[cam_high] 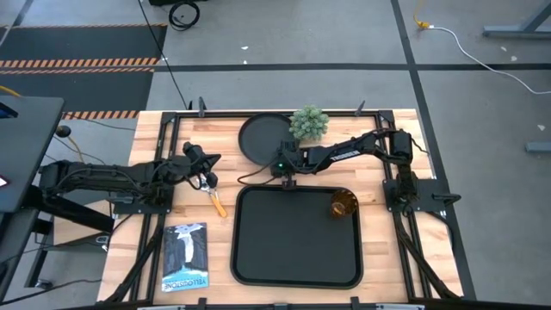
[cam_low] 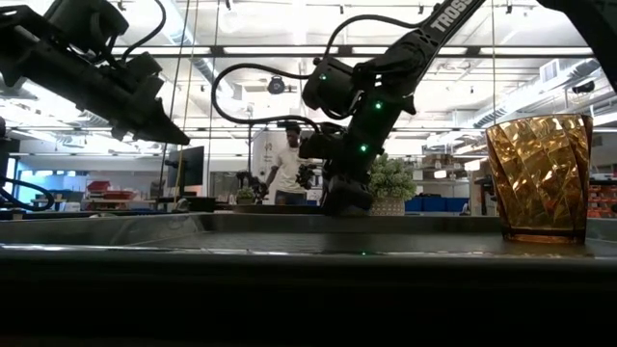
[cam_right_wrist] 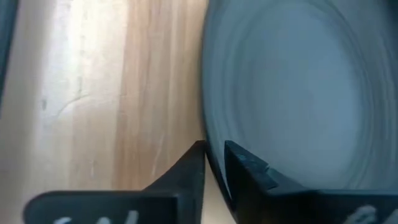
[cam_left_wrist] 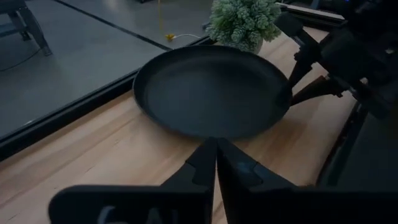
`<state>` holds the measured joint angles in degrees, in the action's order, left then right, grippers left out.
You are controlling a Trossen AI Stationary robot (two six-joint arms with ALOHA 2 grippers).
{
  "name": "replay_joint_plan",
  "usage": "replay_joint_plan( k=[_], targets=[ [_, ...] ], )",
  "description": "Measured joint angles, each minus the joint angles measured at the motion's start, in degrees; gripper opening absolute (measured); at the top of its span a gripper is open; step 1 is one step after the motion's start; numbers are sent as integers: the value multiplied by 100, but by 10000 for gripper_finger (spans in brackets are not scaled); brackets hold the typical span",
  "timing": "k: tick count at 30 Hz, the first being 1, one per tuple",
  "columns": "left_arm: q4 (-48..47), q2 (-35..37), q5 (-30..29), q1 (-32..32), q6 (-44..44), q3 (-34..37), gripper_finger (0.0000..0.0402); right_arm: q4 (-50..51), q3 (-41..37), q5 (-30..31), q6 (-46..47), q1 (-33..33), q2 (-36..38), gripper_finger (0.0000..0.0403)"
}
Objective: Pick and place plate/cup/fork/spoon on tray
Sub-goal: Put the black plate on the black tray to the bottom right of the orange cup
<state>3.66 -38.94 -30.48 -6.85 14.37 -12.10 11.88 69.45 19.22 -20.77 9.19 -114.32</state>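
Pinching the plate (cam_right_wrist: 292,93) rim at lower centre of the wrist frame, the right gripper (cam_right_wrist: 214,155) fingers are nearly closed; grip should be confirmed before lifting toward the tray (cam_high: 297,274), left gripper (cam_left_wrist: 216,162) closed empty.

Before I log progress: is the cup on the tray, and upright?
Yes. The cup stands upright inside the tray, near its right rim, mouth up; in the low view it sits level on its base.

You'll find a small frosted-green artificial plant (cam_high: 309,123) just beyond the right claw (cam_high: 288,182), on the pale wooden slatted desk (cam_high: 392,250). A blue-and-white printed booklet (cam_high: 186,257) lies on the near side of the left claw (cam_high: 209,182).
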Motion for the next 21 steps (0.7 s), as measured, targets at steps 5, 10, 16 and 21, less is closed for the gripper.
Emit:
replay_joint_plan(
  k=[5,10,16,21],
  targets=[
    [-2,-2,-1,0,-1,0,24,37,4,-148,-27,-14,0,28],
    [-2,-2,-2,0,36,0,25,67,13,-175,-40,-50,15,15],
    [-1,-2,-2,0,121,0,25,326,90,-378,44,-150,73,21],
    [21,-2,-3,0,118,0,25,788,462,-849,172,-222,109,16]
  ],
)
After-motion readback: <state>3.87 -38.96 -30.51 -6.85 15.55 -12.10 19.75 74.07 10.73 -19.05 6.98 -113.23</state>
